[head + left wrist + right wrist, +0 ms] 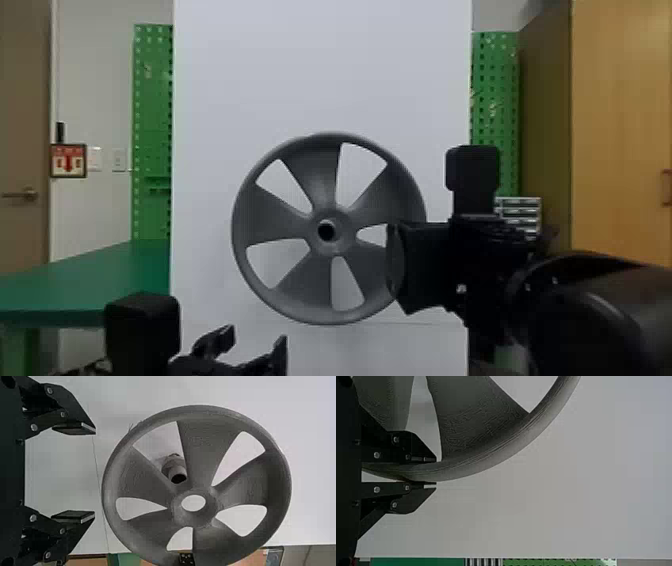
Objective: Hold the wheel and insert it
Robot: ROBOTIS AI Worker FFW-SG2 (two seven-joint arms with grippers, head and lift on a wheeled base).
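Note:
In the head view the grey wheel [307, 267] stands upright before the white panel, its right rim in my right gripper [400, 265]. The right wrist view has the right gripper [435, 472] shut on the rim of the wheel [474, 439], one finger on each side. My left gripper [257, 340] is open at the bottom left of the head view, below the wheel. In the left wrist view the left gripper [95, 473] holds nothing, and the wheel [206, 435] is beyond its fingers. A grey peg [174, 469] shows through a wheel opening, offset from the hub hole.
A white panel [320, 65] rises behind the wheel. At the left is a green table [85, 285]; green pegboards [150, 100] flank the panel. A wooden cabinet [620, 125] and a small drawer unit [520, 210] stand at the right.

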